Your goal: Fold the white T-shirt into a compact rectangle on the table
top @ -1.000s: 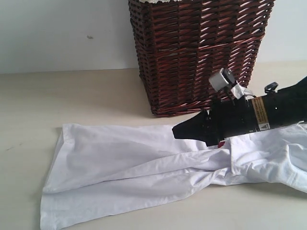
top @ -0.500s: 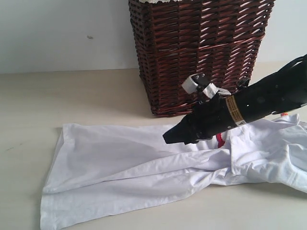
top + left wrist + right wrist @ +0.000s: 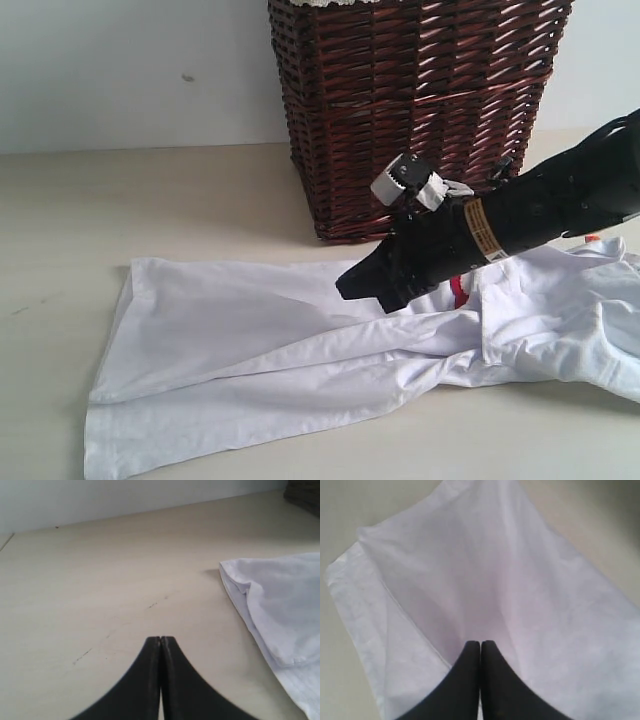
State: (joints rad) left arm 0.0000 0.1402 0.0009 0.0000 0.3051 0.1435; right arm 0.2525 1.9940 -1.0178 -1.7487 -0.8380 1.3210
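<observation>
In the exterior view we see a dark brown wicker basket (image 3: pixel 420 110) at the back of the table (image 3: pixel 150 200), just behind the white T-shirt (image 3: pixel 250 340), which lies spread and creased across the near part of the tabletop. The right arm (image 3: pixel 540 210) reaches in from the right over the shirt's bunched right part and hides a strip of it. The right gripper (image 3: pixel 347 287) is over the shirt's middle with nothing in it. A yellow label (image 3: pixel 482 228) rings the arm, its print too small for us to read, and a bit of red (image 3: pixel 458 290) shows on the shirt below the arm. In the left wrist view the left gripper (image 3: pixel 160 641) has its jaws pressed together over bare table, with the shirt's edge off to one side and apart from it. In the right wrist view the right gripper's jaws are together and empty, above smooth white cloth.
</observation>
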